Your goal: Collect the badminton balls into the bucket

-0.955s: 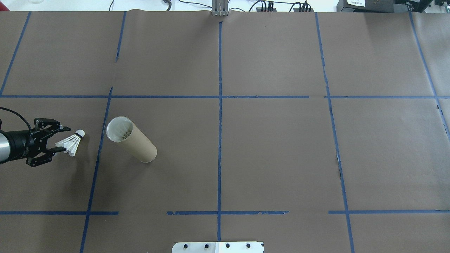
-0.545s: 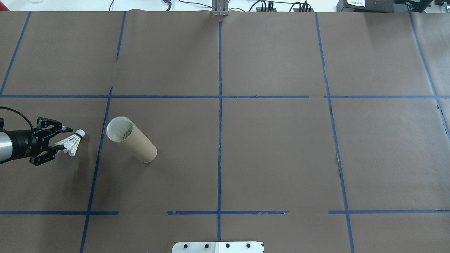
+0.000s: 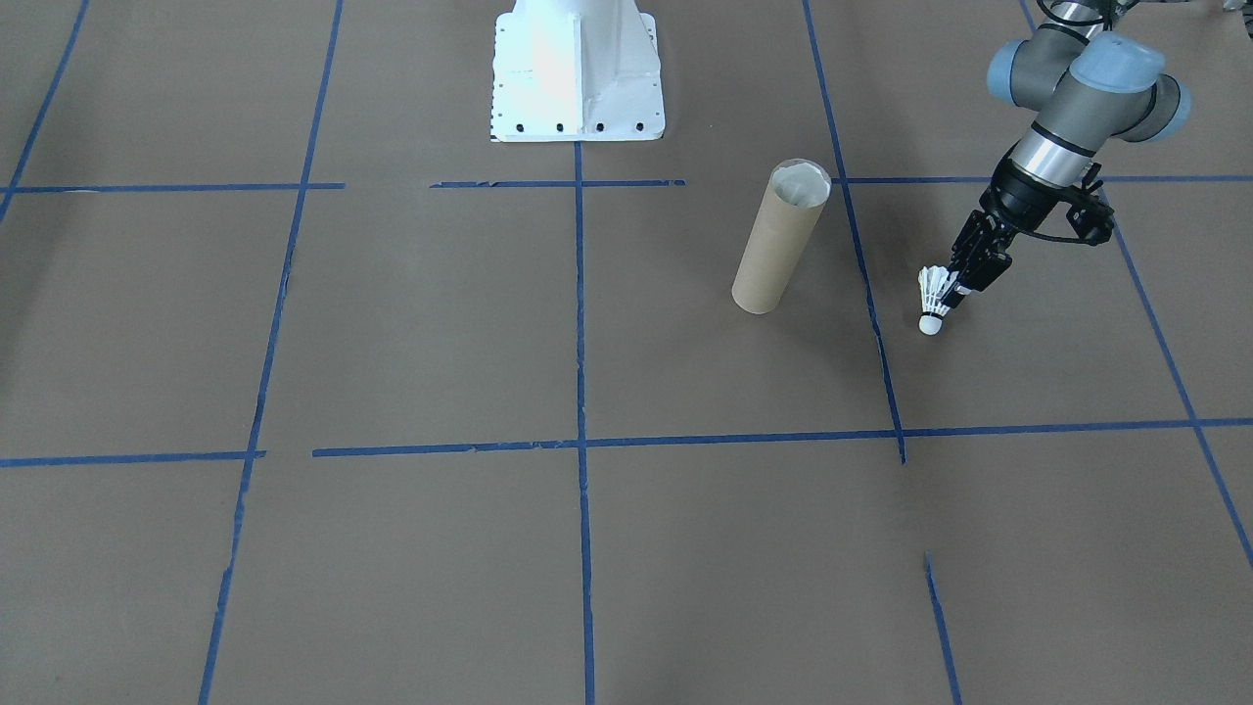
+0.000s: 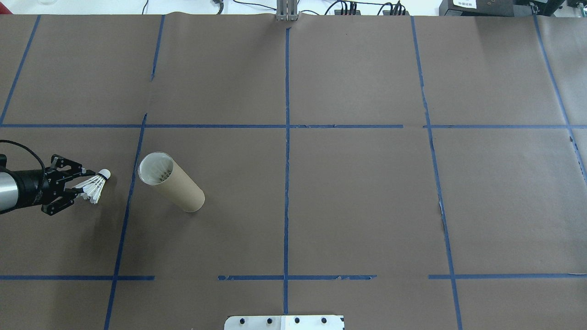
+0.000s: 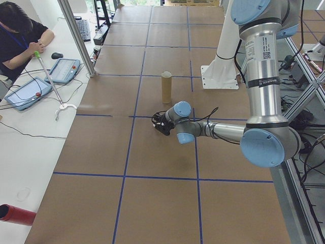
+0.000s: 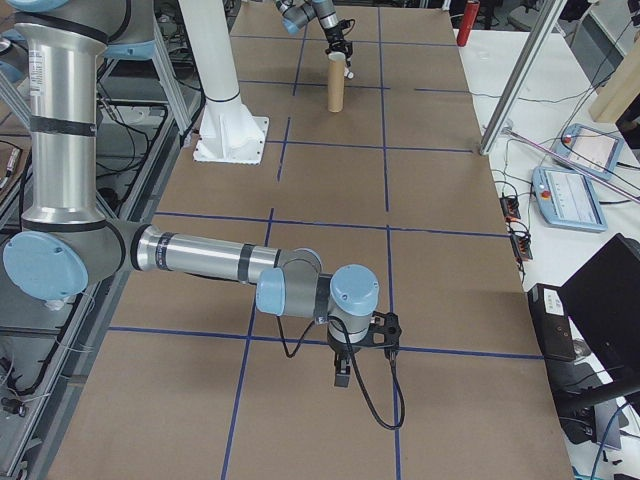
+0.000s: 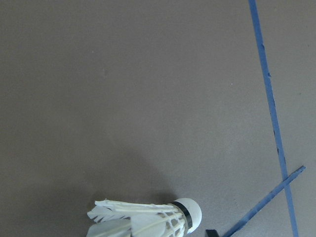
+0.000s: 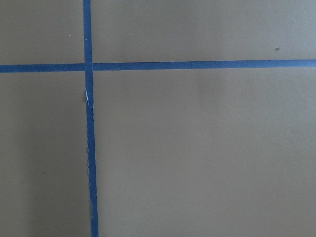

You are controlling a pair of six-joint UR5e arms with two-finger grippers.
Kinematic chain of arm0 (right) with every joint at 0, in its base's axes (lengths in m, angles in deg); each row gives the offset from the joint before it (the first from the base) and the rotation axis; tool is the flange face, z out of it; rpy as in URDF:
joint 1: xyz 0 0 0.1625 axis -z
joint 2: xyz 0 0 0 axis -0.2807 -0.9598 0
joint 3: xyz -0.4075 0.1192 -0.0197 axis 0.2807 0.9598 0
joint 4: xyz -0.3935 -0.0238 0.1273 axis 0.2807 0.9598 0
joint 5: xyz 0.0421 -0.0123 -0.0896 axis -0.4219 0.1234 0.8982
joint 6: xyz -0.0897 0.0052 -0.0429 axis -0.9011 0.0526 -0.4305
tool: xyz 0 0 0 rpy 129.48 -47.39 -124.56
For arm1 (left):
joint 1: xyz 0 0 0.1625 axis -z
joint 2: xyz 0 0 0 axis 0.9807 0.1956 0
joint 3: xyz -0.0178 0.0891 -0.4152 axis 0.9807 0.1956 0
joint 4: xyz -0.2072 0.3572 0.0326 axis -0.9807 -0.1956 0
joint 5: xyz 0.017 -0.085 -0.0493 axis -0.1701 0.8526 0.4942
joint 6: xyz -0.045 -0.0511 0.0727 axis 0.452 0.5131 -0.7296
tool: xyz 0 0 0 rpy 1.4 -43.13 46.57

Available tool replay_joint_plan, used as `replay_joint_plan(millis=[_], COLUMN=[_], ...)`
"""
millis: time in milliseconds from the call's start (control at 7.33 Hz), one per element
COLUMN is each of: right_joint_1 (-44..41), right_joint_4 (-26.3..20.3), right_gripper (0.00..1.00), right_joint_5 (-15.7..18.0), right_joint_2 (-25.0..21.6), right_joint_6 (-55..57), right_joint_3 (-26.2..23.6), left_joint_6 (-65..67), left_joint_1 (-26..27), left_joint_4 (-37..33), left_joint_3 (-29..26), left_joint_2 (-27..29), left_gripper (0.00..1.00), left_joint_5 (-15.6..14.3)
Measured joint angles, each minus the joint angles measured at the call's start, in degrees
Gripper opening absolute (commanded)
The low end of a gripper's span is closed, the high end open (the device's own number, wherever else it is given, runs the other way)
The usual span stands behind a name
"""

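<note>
Overhead exterior | left gripper (image 4: 81,184) jaws pinch the small white feather shuttlecock (image 4: 94,185) by its feathers, so it can be lifted | tall brown cardboard tube (image 4: 172,182) stands open-topped just past the jaws, waiting | right gripper (image 6: 342,378): cannot tell.

Left pincer (image 4: 85,183) jaws narrowed onto shuttlecock (image 4: 95,185) feather skirt; arm moved slightly rightward.

Bright even overhead light, soft faint shadows, sharp focus throughout
</note>
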Motion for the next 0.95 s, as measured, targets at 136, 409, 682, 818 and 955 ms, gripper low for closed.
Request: replay_joint_plan(millis=[136,409,682,818,955], right_joint_1=[0.0,0.0,0.0,0.0,0.0], right_joint_4=[0.0,0.0,0.0,0.0,0.0], right_gripper=[1.0,1.0,1.0,1.0,1.0], right_joint_5=[0.0,0.0,0.0,0.0,0.0], right_joint_2=[0.0,0.0,0.0,0.0,0.0], right_joint_6=[0.0,0.0,0.0,0.0,0.0], right_joint_3=[0.0,0.0,0.0,0.0,0.0], left_joint_6=[0.0,-0.1,-0.5,-0.8,-1.8], left_joint_1=[0.0,0.0,0.4,0.6,0.8], left_joint_4=[0.0,-0.1,0.0,1.0,3.8], left_joint_3=[0.1,0.7,2.8,4.6,6.9], left_joint_2=[0.0,-0.3,-0.9,-1.0,-1.0], left_gripper=[0.01,0.0,0.0,0.0,0.0], left_joint_5=[0.0,0.0,0.3,0.8,3.1])
